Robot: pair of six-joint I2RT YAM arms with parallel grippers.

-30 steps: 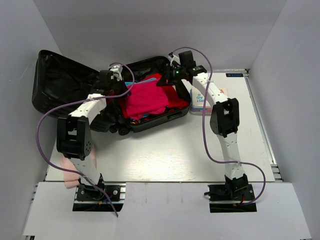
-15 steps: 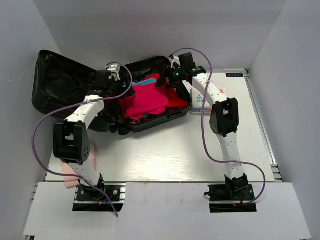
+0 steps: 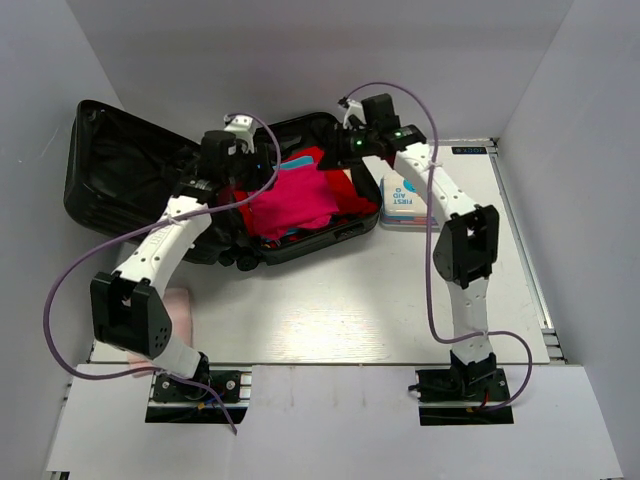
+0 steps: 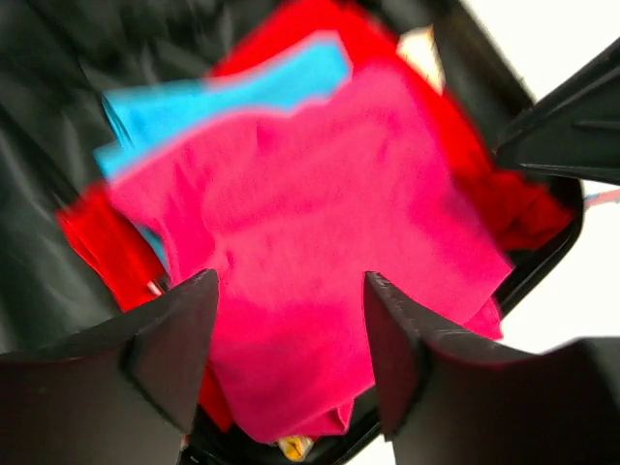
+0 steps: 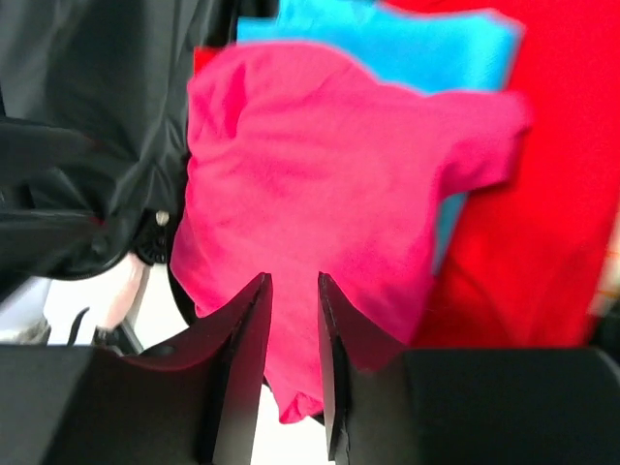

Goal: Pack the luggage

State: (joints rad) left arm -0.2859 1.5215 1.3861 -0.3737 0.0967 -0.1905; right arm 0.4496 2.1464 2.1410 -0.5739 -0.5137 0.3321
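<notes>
A pale, brushed-metal table (image 3: 350, 310) sits inside a plain white booth, with walls on the left, far and right sides.

At the far left of the table lies the luggage (image 3: 120, 180), a large black clamshell suitcase spread open. Its lid half is tipped up towards the left wall and shows shiny, creased black lining. Its other half lies flat to the right and holds folded clothes.

Near the left edge, beside the left arm's elbow, is a pale pink soft item (image 3: 178, 303).

The left arm rises from its base at the near edge and stretches far and rightwards, with a purple cable looping around it. The left gripper (image 4: 291, 281) hangs over the filled half. Its 2 black fingers are spread wide with nothing between them.

Below it, a bright pink garment (image 4: 329, 242) lies on top, soft and rumpled. A sky-blue garment (image 4: 242, 92) peeks out at its far edge, and a red garment (image 5: 542, 213) lies beneath both.

The right arm reaches far and leftwards, bent sharply at the elbow. The right gripper (image 5: 294, 281) hovers over the pink garment with its 2 fingers parallel, separated by a narrow gap and gripping nothing.

Just right of the luggage sits a small white and blue first-aid tin (image 3: 402, 198).
</notes>
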